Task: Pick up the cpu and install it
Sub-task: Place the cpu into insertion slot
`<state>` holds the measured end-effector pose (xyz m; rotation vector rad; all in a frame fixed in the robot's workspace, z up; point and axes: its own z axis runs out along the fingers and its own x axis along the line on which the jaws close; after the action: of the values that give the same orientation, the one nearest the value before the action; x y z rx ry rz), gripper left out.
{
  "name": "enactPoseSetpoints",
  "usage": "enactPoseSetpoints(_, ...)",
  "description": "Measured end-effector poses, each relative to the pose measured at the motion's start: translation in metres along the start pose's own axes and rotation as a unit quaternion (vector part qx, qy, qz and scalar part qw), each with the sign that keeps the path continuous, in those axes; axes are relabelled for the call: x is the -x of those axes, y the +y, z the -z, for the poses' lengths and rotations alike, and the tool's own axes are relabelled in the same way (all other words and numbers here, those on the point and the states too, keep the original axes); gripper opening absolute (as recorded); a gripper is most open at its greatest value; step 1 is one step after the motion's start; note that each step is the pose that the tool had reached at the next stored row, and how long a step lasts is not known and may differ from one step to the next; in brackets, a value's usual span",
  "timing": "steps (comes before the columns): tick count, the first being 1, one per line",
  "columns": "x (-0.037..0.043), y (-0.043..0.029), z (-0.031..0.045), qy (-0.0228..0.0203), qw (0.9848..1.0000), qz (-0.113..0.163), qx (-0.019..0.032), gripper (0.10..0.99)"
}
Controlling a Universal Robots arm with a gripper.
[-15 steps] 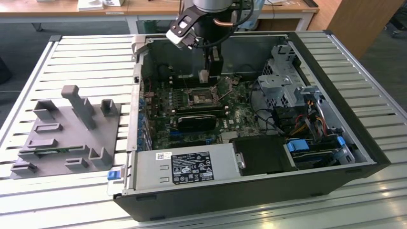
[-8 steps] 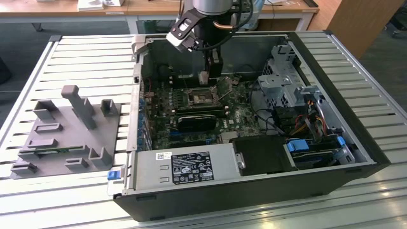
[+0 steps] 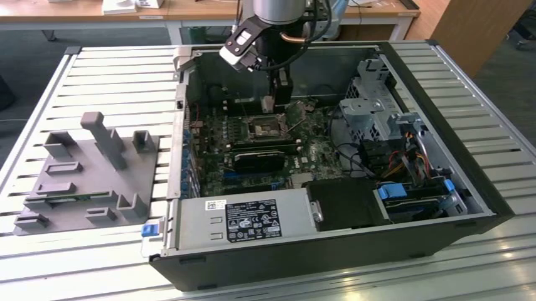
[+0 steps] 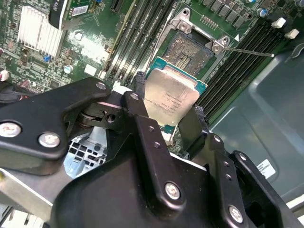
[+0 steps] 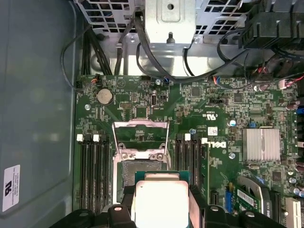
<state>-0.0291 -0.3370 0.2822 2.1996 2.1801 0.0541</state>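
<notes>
A slatted metal tabletop point(image 3: 469, 81) carries a computer case point(image 3: 335, 251) laid on its side with the panel off, probably so the arm can reach the motherboard from straight above. A grey tray point(image 3: 84, 182) sits beside it on the exterior view's left. In that view the end effector point(image 3: 277, 101) hangs inside the case, over the socket point(image 3: 266, 127). In the second wrist view its fingers point(image 4: 142, 123) are closed on two opposite edges of the cpu point(image 4: 171, 97). That grip apparently keeps the chip level and its underside clear, and it hovers just short of the socket. In the first wrist view the socket's retaining frame point(image 5: 141, 137) is swung open to leave the dark seat exposed, with the cpu just beside it and not yet seated.
</notes>
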Motion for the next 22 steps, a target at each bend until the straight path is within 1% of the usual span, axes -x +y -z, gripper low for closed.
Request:
enactPoseSetpoints(5, -0.0029, -0.0013, -0.0078, 0.0003, 1.0, 0.0, 0.0, 0.533)
enactPoseSetpoints(9, -0.0039, -0.0047, -0.0134, 0.0024, 1.0, 0.0, 0.0, 0.533)
enactPoseSetpoints(12, -0.0055, -0.0052, -0.0176, 0.0035, 1.0, -0.001, -0.0001, 0.533)
enactPoseSetpoints(15, -0.0061, -0.0057, -0.0209, 0.0059, 1.0, -0.001, -0.0001, 0.533)
enactPoseSetpoints(17, -0.0064, -0.0067, -0.0233, 0.0062, 1.0, -0.001, -0.0001, 0.533)
enactPoseSetpoints(22, -0.0082, -0.0087, -0.0323, 0.0063, 1.0, 0.0, -0.0001, 0.533)
